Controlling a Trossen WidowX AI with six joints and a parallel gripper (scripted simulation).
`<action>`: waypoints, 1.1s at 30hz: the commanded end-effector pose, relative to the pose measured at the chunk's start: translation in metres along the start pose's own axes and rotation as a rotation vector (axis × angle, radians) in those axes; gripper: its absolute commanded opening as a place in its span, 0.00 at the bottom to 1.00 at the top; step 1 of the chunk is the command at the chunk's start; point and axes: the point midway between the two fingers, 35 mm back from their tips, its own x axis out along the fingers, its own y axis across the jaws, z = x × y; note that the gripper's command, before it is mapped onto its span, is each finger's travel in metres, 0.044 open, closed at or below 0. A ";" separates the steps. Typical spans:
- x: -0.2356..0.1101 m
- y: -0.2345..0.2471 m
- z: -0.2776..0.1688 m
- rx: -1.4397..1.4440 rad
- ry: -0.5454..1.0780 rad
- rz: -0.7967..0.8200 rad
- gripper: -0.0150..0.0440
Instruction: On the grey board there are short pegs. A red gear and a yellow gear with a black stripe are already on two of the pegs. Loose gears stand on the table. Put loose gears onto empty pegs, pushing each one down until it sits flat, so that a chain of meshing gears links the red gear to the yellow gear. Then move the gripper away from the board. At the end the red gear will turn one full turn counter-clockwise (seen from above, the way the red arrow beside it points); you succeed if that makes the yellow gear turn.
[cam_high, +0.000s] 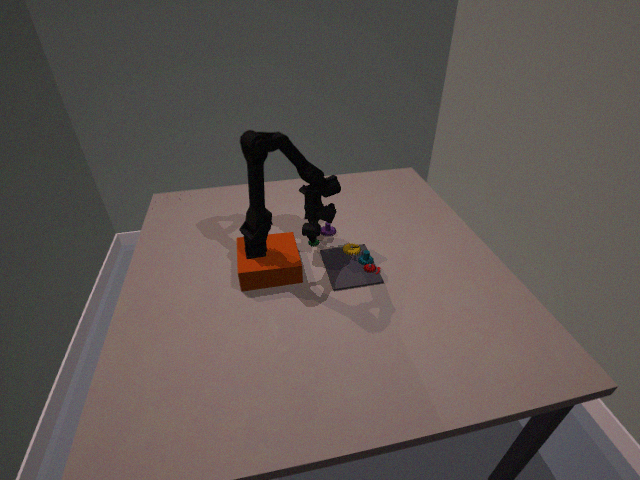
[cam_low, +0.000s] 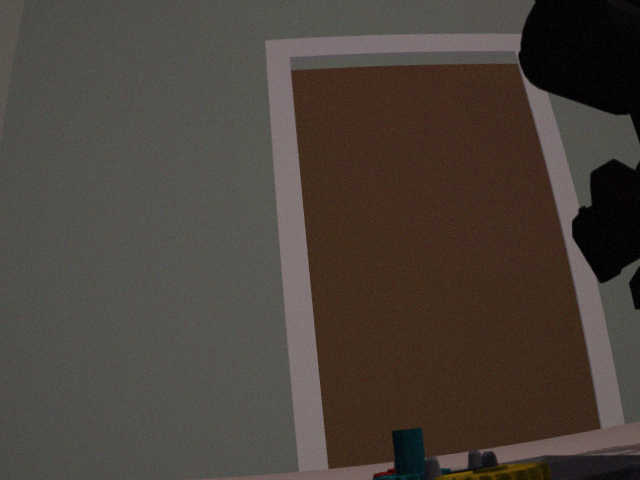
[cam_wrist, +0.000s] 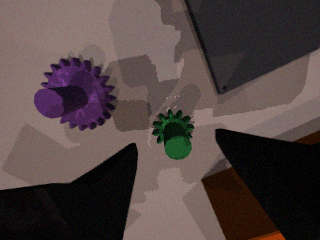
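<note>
Claw (cam_high: 313, 238) (cam_wrist: 175, 141) spread around green gear (cam_high: 313, 244) (cam_wrist: 173, 131), purple gear (cam_high: 328, 230) (cam_wrist: 80, 94) nearby, teal gear (cam_high: 366, 258) (cam_low: 408, 454) on board (cam_high: 351, 276) (cam_wrist: 260, 40).
</note>
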 end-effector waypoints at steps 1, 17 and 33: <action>0.000 0.000 0.000 0.004 -0.003 -0.002 0.64; -0.001 0.000 0.001 0.004 -0.004 -0.002 0.25; -0.040 0.005 0.009 0.004 -0.005 -0.001 0.25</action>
